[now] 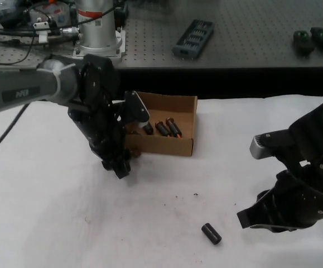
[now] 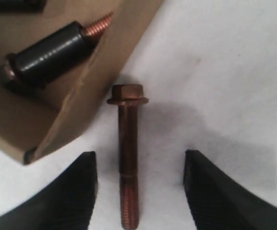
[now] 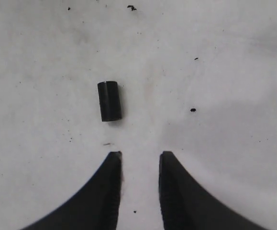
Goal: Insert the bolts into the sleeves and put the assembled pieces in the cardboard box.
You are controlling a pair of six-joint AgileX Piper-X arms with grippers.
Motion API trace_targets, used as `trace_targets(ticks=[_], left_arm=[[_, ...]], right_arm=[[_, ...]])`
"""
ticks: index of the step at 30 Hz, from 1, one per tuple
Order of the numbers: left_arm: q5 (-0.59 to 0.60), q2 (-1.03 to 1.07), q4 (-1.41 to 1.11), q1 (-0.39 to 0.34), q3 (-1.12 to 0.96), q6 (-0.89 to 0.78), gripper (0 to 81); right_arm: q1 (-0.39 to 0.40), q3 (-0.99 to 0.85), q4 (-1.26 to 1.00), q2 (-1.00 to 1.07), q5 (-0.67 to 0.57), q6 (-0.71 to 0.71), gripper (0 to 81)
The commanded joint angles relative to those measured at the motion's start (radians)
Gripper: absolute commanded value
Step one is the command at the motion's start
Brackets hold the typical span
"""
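The bolt (image 2: 128, 158) is copper-brown along head, shank and thread. The cardboard box (image 2: 57, 124) is plain tan-brown, darker on its inner floor. Inside it, an assembled piece (image 2: 52, 52) has a matte black body with a copper head and a copper thread tip. The loose sleeve (image 3: 109, 101) is black with a faint pale streak of shine. The left gripper (image 2: 139, 158) is black, its fingers (image 2: 76, 201) finely ribbed; the right gripper (image 3: 139, 155) is the same. The cloth (image 3: 215, 72) is white, flecked with small dark specks. The bench (image 1: 250, 28) behind is grey with a regular grid of dots, and the two knobs (image 1: 313, 40) on it look dark, perhaps green-centred.
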Motion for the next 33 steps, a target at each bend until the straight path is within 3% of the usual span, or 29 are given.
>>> trace_targets(ticks=[1, 8, 12, 21, 33], left_arm=[[0.015, 0.018, 0.003, -0.01, -0.013, 0.014, 39.8], [0.04, 0.027, 0.0, -0.028, -0.013, -0.002, 20.1], [0.026, 0.027, 0.0, -0.028, -0.013, -0.018, 0.6], [-0.019, -0.01, 0.01, -0.005, -0.054, -0.184, 0.6], [0.022, -0.42, 0.215, 0.062, -0.052, -0.262, 0.6]], right_arm=[[-0.007, -0.003, -0.01, -0.04, -0.015, 0.001, 20.9], [-0.007, -0.003, -0.052, -0.07, -0.011, 0.001, 20.9], [-0.007, -0.003, -0.054, -0.07, -0.011, 0.001, 20.9], [-0.007, -0.003, -0.054, -0.07, -0.007, -0.002, 20.9], [-0.007, -0.003, -0.063, -0.07, -0.007, -0.003, 20.9]])
